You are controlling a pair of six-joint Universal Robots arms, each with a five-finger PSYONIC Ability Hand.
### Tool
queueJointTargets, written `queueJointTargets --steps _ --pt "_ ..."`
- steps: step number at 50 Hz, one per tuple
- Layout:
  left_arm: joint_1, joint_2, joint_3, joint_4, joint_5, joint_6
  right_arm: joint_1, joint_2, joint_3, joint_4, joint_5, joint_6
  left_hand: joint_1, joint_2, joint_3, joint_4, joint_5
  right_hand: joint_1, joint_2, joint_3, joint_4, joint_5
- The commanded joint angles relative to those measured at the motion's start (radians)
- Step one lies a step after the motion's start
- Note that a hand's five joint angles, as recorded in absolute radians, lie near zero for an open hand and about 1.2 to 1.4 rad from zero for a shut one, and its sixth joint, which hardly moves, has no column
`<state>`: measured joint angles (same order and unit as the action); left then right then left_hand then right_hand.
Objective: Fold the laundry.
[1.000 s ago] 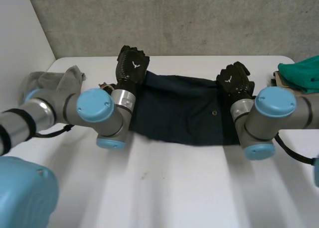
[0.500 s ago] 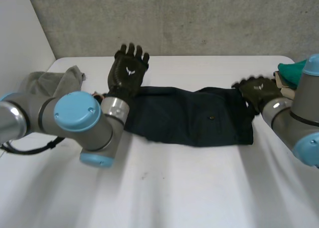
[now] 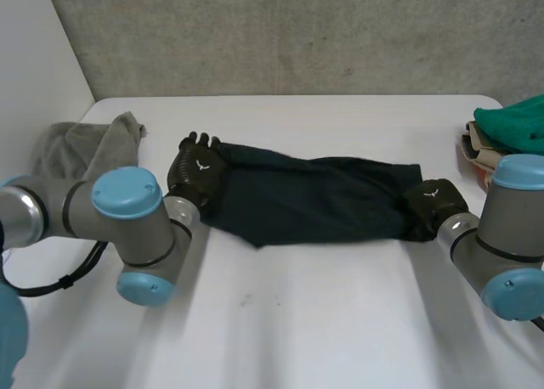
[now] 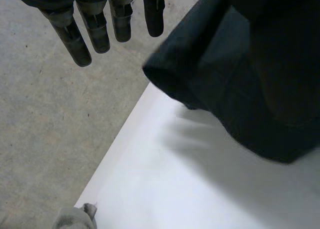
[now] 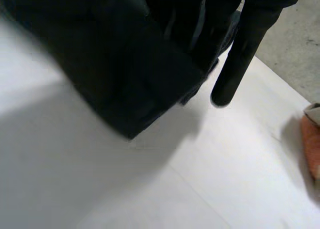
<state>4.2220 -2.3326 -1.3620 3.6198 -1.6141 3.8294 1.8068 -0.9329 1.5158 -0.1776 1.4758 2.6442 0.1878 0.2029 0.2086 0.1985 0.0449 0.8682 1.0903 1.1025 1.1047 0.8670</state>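
Observation:
A dark navy garment (image 3: 314, 198) lies as a long narrow band across the middle of the white table (image 3: 280, 321). My left hand (image 3: 197, 170) moves above the table at its left end, back upward. In the left wrist view its fingers (image 4: 95, 29) are straight and apart, and the garment's folded end (image 4: 240, 74) lies beside them, free of them. My right hand (image 3: 433, 202) sits at the garment's right end. In the right wrist view the cloth (image 5: 110, 59) runs up among its fingers, and one finger (image 5: 237, 54) points down at the table.
A crumpled grey cloth (image 3: 85, 143) lies at the far left of the table, near my left arm. A green cloth (image 3: 518, 126) tops a pile (image 3: 476, 147) at the far right edge. The table's far edge runs just behind the garment.
Both hands have come back from the far side toward me, and the garment now lies narrower. The left hand has opened and sunk to the left end. The right hand has closed at the right end.

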Motion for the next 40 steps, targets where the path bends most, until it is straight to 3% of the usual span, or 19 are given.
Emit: queueJointTargets --steps 1,5,9,14,17,18,20,21,24,26,28,29,30,35,38,40 --pt "-0.008 0.159 -0.090 -0.049 0.003 -0.033 -0.020 -0.091 0.036 -0.022 0.083 -0.110 -0.013 -0.028 -0.034 -0.024 -0.045 0.528 0.306 0.294 0.292 0.355" --pt "-0.008 0.249 -0.141 -0.049 0.005 -0.080 -0.057 -0.182 0.061 -0.020 0.101 -0.262 -0.013 -0.028 -0.034 -0.024 -0.045 0.528 0.306 0.294 0.292 0.355" --pt "-0.010 0.344 -0.204 -0.050 0.008 -0.148 -0.061 -0.195 0.049 -0.037 0.124 -0.536 -0.013 -0.028 -0.034 -0.024 -0.045 0.528 0.306 0.294 0.292 0.355" --pt "-0.011 0.381 -0.242 -0.050 0.008 -0.168 0.032 -0.192 -0.008 -0.109 0.104 -0.642 -0.013 -0.028 -0.034 -0.024 -0.045 0.528 0.306 0.294 0.292 0.355" --pt "-0.014 0.392 -0.259 -0.050 0.008 -0.169 0.166 -0.173 -0.051 -0.172 0.046 -0.644 -0.013 -0.028 -0.034 -0.024 -0.045 0.528 0.306 0.294 0.292 0.355" --pt "-0.020 0.398 -0.266 -0.050 0.008 -0.171 0.248 -0.124 -0.071 -0.209 -0.048 -0.648 -0.013 -0.028 -0.034 -0.024 -0.045 0.528 0.306 0.294 0.292 0.355" --pt "-0.028 0.401 -0.269 -0.050 0.008 -0.171 0.294 -0.086 -0.081 -0.217 -0.135 -0.655 -0.013 -0.028 -0.034 -0.024 -0.045 0.528 0.306 0.294 0.292 0.355" --pt "-0.030 0.401 -0.269 -0.050 0.008 -0.171 0.328 -0.052 -0.092 -0.218 -0.220 -0.659 -0.013 -0.028 -0.034 -0.024 -0.045 0.528 0.306 0.294 0.292 0.355" --pt "-0.030 0.401 -0.267 -0.049 0.008 -0.171 0.377 0.024 -0.123 -0.211 -0.357 -0.658 -0.013 -0.028 -0.034 -0.024 -0.045 0.528 0.306 0.294 0.292 0.355" --pt "-0.030 0.400 -0.263 -0.049 0.008 -0.171 0.400 0.078 -0.143 -0.200 -0.402 -0.653 -0.013 -0.028 -0.034 -0.024 -0.045 0.528 0.306 0.294 0.292 0.355" --pt "-0.030 0.400 -0.258 -0.047 0.008 -0.171 0.408 0.098 -0.163 -0.197 -0.397 -0.650 -0.013 -0.028 -0.034 -0.024 -0.045 0.080 -0.142 -0.155 -0.157 -0.094" --pt "-0.028 0.398 -0.253 -0.047 0.008 -0.171 0.416 0.100 -0.180 -0.195 -0.390 -0.644 -0.013 -0.028 -0.034 -0.024 -0.045 -0.542 -0.764 -0.776 -0.779 -0.715" --pt "-0.027 0.398 -0.252 -0.047 0.008 -0.171 0.419 0.092 -0.181 -0.197 -0.384 -0.638 -0.013 -0.028 -0.034 -0.024 -0.045 -0.694 -0.916 -0.928 -0.930 -0.867" --pt "-0.027 0.398 -0.223 -0.041 0.010 -0.172 0.413 0.017 -0.177 -0.203 -0.307 -0.532 -0.013 -0.028 -0.034 -0.024 -0.045 -0.694 -0.916 -0.928 -0.930 -0.867" --pt "-0.030 0.394 -0.175 -0.040 0.008 -0.175 0.396 -0.070 -0.155 -0.201 -0.244 -0.264 -0.013 -0.028 -0.034 -0.024 -0.045 -0.694 -0.916 -0.928 -0.930 -0.867" --pt "-0.037 0.386 -0.129 -0.040 0.008 -0.192 0.370 -0.148 -0.132 -0.197 -0.221 -0.007 -0.013 -0.028 -0.034 -0.024 -0.045 -0.694 -0.916 -0.928 -0.930 -0.867"
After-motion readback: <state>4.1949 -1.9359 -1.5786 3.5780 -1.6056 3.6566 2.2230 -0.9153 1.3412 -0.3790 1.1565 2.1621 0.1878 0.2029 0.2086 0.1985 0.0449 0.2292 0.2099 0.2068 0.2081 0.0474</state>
